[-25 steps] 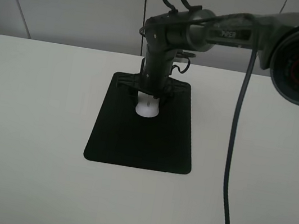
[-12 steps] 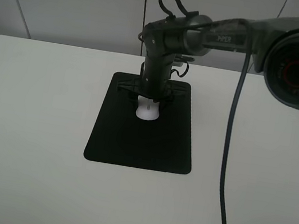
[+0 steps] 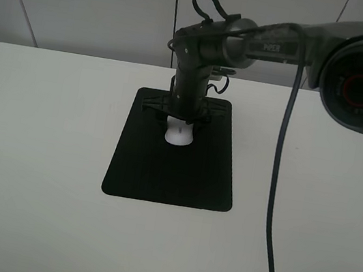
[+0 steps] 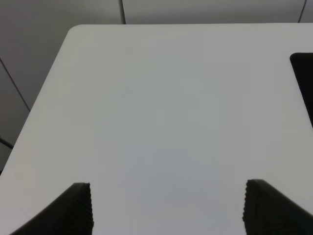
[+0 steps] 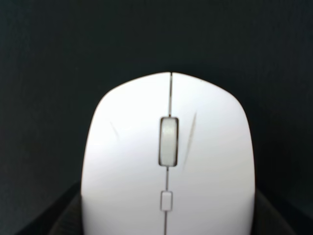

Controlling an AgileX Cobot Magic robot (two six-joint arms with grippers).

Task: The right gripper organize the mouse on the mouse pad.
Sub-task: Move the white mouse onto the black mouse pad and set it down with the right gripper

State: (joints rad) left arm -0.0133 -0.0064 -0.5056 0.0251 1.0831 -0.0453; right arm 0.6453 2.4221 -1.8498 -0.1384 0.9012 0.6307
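— How is the right arm (image 3: pixel 272 45) sitting?
— I have it stretched in from the right, wrist turned straight down; right gripper (image 3: pixel 181 119) low, fingers (image 5: pixel 61 220) parted; left gripper (image 4: pixel 168 210) hangs wide open.

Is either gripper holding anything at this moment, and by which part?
The right gripper appears to grip the mouse by its rear sides, resting on the mouse pad. The left gripper is open and holds nothing.
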